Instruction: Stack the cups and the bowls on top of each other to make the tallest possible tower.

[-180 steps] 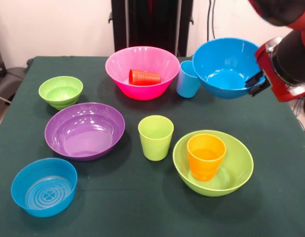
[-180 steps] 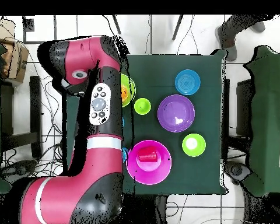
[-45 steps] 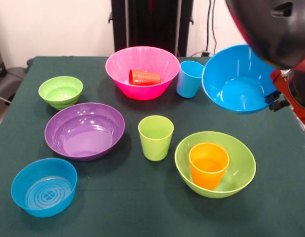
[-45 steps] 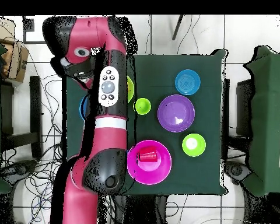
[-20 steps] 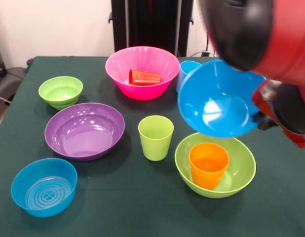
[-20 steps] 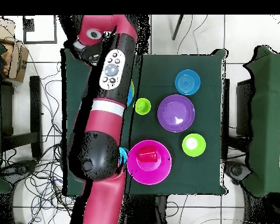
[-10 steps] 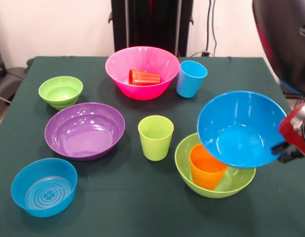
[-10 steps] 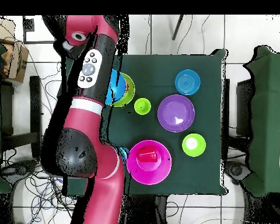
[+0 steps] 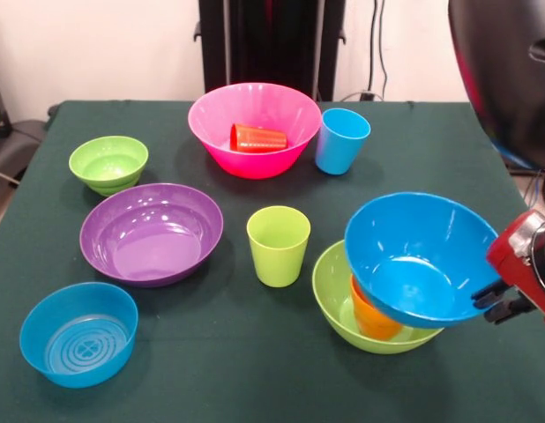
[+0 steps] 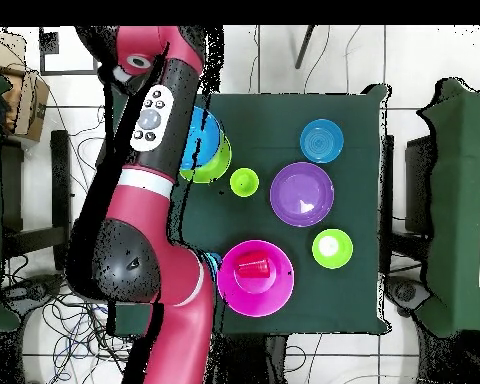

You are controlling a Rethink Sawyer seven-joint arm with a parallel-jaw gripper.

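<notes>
I've brought the blue bowl (image 9: 422, 258) lower than half a second ago; it now sits tilted over the orange cup (image 9: 371, 319) inside the green bowl (image 9: 336, 295). My gripper (image 9: 497, 304) is clamped on its right rim. This stack sits near the table's (image 9: 255, 379) right edge; bare cloth lies in front. All pieces are glossy, smooth plastic.

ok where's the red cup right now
In the front view, the red cup lies on its side inside the large pink bowl at the table's far side, left of the light blue cup.
</notes>
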